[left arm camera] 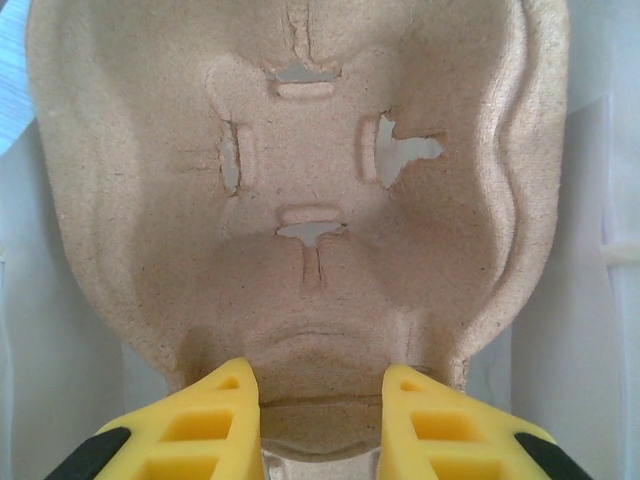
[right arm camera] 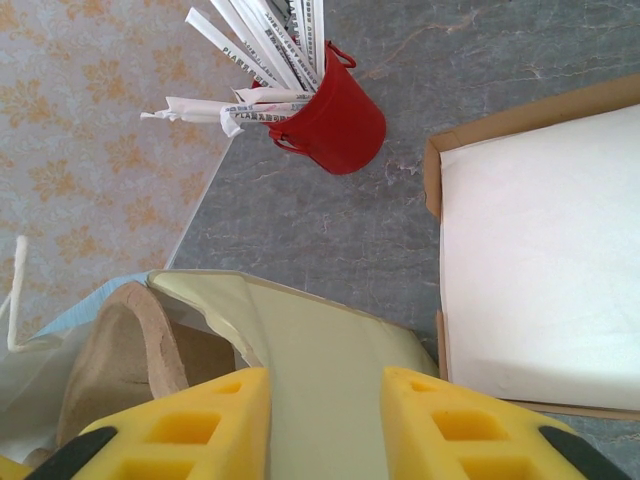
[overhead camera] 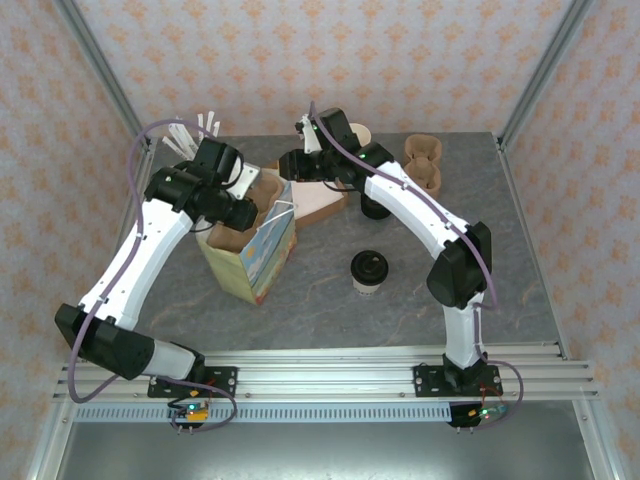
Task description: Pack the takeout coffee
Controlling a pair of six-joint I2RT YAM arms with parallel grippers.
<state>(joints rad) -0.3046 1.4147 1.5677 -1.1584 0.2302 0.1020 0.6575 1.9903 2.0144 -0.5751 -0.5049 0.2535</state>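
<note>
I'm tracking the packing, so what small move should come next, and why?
Probably ease the cup tray down into the bag: the left claw is parted over it, the right claw is parted by the bag's rim, and the coffee stands on the table.

Resembling a lab test booth dressed as a café counter: showing peach floral-patterned wall panels (overhead camera: pixel 330 60), silver aluminium frame posts (overhead camera: pixel 103 70), a grey marble-look tabletop (overhead camera: pixel 330 320), and a small red plastic bucket (right arm camera: pixel 335 120) of paper-wrapped straws (right arm camera: pixel 250 40).

The top camera sits high behind the arms (overhead camera: pixel 420 215), looking down over the whole table (overhead camera: pixel 400 310). The left wrist camera faces a cup carrier (left arm camera: pixel 300 200) at very close range. The right wrist camera looks down, close, on the paper bag (right arm camera: pixel 320 370), with a red bucket (right arm camera: pixel 335 120) beyond it. All three views share the carrier.
</note>
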